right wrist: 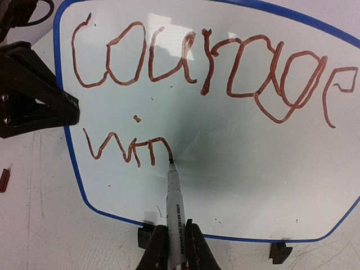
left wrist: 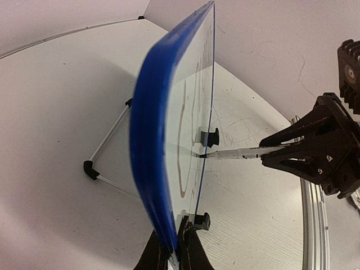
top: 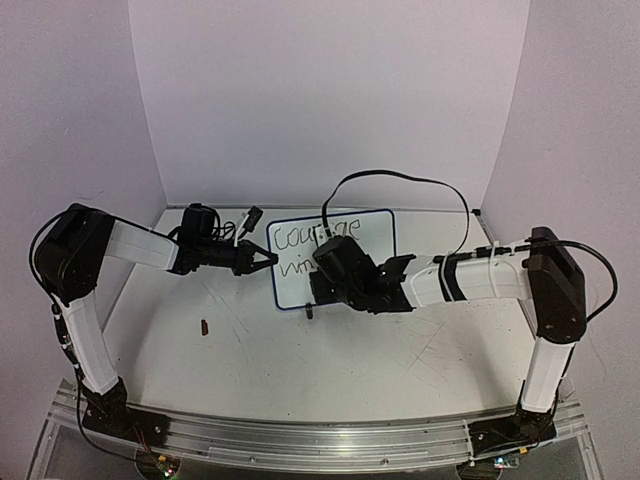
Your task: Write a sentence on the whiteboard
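Observation:
The whiteboard (top: 370, 235) stands upright at the table's middle, blue frame around it. In the right wrist view the whiteboard (right wrist: 236, 169) carries the sentence (right wrist: 202, 67): "Courage" in reddish-brown marker, with "win" (right wrist: 126, 147) below it. My right gripper (right wrist: 174, 247) is shut on a white marker (right wrist: 175, 208), whose tip touches the board at the end of the "n". My left gripper (left wrist: 174, 247) is shut on the board's blue left edge (left wrist: 149, 146). From above, the left gripper (top: 262, 260) is at the board's left side and the right gripper (top: 322, 288) is in front of it.
A small dark red cap (top: 204, 326) lies on the table left of the board. A wire stand (left wrist: 107, 149) props the board from behind. Black clip feet (right wrist: 280, 252) hold its lower edge. A black cable (top: 400, 178) loops above the right arm.

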